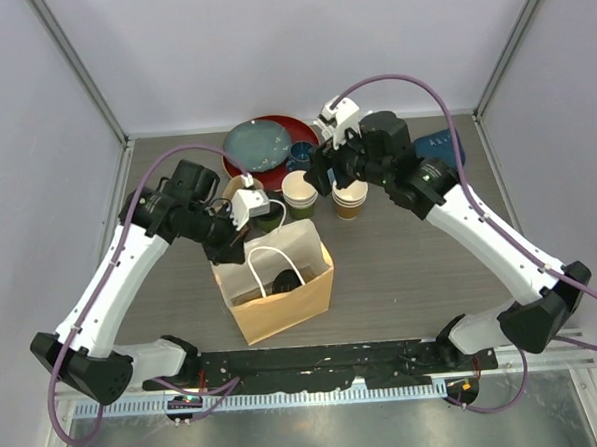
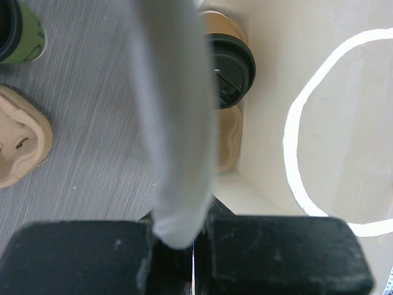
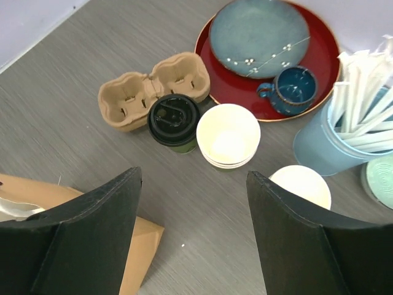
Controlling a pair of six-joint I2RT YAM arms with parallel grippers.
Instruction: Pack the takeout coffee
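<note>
A brown paper bag stands open at the table's middle. My left gripper is at its back rim, shut on the bag's paper. The brown-sided cup with a black lid is inside the bag, and its lid shows from above. The green-sided cup with a black lid stands on the table behind the bag, next to a cardboard cup carrier. My right gripper hovers open above the lidless cups beside the green cup, with nothing between its fingers.
Two lidless cream-rimmed cup stacks stand right of the green cup. Behind them a red tray carries a blue plate and a small blue mug. A blue cup of white straws stands at the right.
</note>
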